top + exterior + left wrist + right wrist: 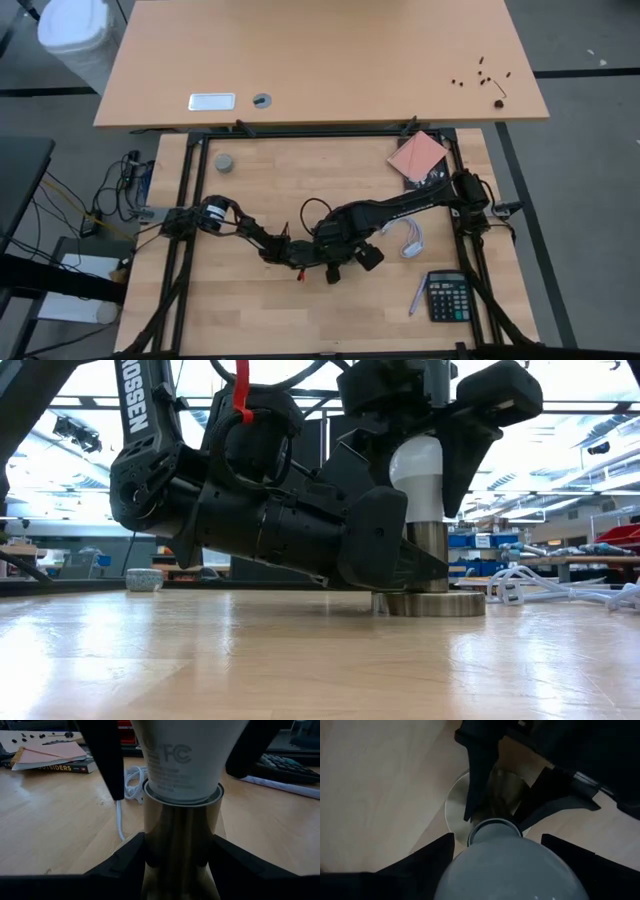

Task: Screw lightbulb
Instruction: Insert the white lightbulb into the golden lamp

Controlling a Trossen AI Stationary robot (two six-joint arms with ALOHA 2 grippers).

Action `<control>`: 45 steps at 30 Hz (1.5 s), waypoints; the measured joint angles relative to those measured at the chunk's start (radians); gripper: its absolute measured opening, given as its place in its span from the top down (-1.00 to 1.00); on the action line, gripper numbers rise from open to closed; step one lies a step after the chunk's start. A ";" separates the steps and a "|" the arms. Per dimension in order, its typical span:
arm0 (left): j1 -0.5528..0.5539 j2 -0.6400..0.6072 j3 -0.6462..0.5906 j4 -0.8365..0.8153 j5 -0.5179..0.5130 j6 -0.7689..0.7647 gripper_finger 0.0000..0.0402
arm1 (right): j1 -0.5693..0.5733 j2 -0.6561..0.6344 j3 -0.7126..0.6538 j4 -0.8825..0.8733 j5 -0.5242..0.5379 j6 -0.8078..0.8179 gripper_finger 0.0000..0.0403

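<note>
the lightbulb is seated upright in the brass socket, long axis vertical, rounded head up and narrow base down inside the socket's tube. the socket's round foot is set on the worktop, toward the middle of its front half. the socket tube is clamped between the left gripper fingers. the right gripper is held above, its open fingers on either side of the bulb's head; contact cannot be told.

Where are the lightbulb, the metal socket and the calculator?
lightbulb (415, 468): low view, on its white head.
metal socket (180, 845): left wrist view, on its brass-coloured tube.
calculator (448, 297): high view, on its keypad.
</note>
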 joint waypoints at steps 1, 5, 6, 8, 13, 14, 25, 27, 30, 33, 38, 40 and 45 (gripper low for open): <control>0.000 0.000 0.000 0.000 0.000 0.000 0.04 | 0.000 0.000 0.000 0.001 0.000 -0.014 -0.52; 0.000 0.000 0.000 -0.001 0.002 0.000 0.04 | 0.001 0.000 -0.001 0.001 0.001 -0.029 -0.52; 0.000 0.000 0.000 0.000 0.002 0.000 0.04 | 0.001 0.000 -0.001 0.001 0.001 -0.034 -0.52; 0.000 0.000 0.000 -0.001 0.002 0.000 0.04 | 0.001 0.000 -0.001 0.001 0.001 -0.036 -0.52; 0.000 0.000 0.000 -0.001 0.002 0.000 0.04 | 0.001 0.000 -0.001 0.002 0.001 -0.010 -0.47; 0.000 0.000 0.000 -0.001 0.002 0.000 0.04 | 0.001 0.000 -0.001 0.002 0.001 0.000 -0.44; 0.000 0.000 0.000 -0.001 0.002 0.000 0.04 | 0.002 0.001 -0.002 0.007 0.000 0.116 -0.23; 0.000 0.000 0.000 -0.001 0.002 0.000 0.04 | 0.002 0.001 -0.002 0.011 0.000 0.153 -0.28; 0.000 0.000 0.000 -0.001 0.002 0.000 0.04 | 0.002 0.002 -0.002 0.021 0.000 0.217 -0.32; 0.000 0.000 0.000 -0.001 0.002 0.000 0.04 | 0.001 0.002 -0.003 0.030 0.000 0.286 -0.28; -0.001 0.000 0.000 0.000 0.002 0.000 0.04 | 0.000 0.002 -0.003 0.038 0.000 0.445 -0.24; -0.001 0.000 0.000 0.001 0.002 -0.004 0.04 | 0.000 0.002 -0.003 0.039 0.000 0.523 -0.27; -0.001 0.001 0.000 0.001 0.001 -0.020 0.04 | -0.002 0.002 -0.003 0.049 0.000 0.718 -0.33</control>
